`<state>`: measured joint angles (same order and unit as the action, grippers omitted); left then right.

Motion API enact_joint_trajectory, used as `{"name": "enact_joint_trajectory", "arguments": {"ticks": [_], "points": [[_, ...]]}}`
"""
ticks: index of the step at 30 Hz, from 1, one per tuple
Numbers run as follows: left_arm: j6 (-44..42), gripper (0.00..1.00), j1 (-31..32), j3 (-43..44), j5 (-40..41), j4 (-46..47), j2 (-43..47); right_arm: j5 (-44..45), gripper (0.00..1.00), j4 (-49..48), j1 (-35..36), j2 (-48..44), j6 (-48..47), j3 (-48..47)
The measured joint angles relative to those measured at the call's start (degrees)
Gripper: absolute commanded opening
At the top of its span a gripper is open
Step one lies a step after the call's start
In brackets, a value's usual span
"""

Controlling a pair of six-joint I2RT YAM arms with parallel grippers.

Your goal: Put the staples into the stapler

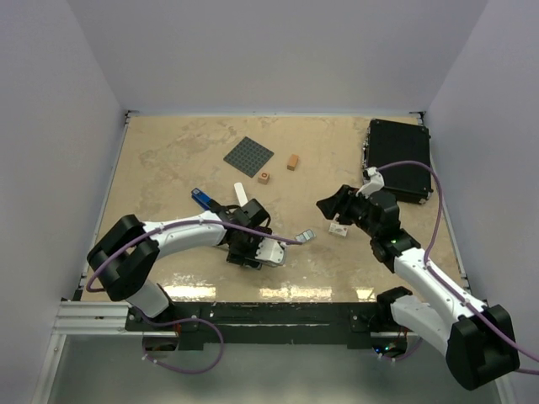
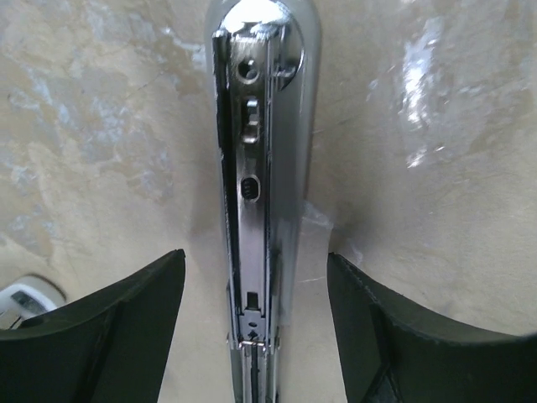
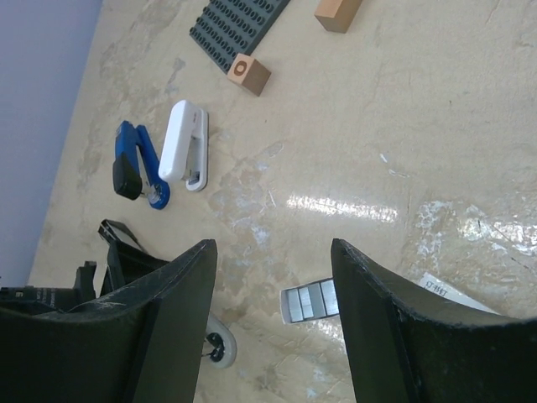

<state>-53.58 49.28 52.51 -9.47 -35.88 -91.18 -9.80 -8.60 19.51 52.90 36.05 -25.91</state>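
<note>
Stapler point(image 2: 260, 168) is lying flipped open, left hand point(image 2: 256, 260) straddling it, parted and seemingly not touching; right hand point(image 3: 273, 252) is hovering near it, parted too, by the staples point(image 3: 310, 300).

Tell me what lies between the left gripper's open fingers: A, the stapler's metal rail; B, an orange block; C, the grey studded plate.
A: in the left wrist view the stapler's metal rail runs lengthwise between the fingers of the left gripper, which stand clear of it on either side.
</note>
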Motion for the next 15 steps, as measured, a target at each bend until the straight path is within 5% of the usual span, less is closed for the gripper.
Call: {"name": "enact_joint_trajectory", "arguments": {"ticks": [15], "points": [[0.46, 0.82, -3.3, -10.54, 15.1, 16.22, 7.23, -4.35, 0.62, 0.02, 0.0, 4.13, -3.43, -4.46]]}}
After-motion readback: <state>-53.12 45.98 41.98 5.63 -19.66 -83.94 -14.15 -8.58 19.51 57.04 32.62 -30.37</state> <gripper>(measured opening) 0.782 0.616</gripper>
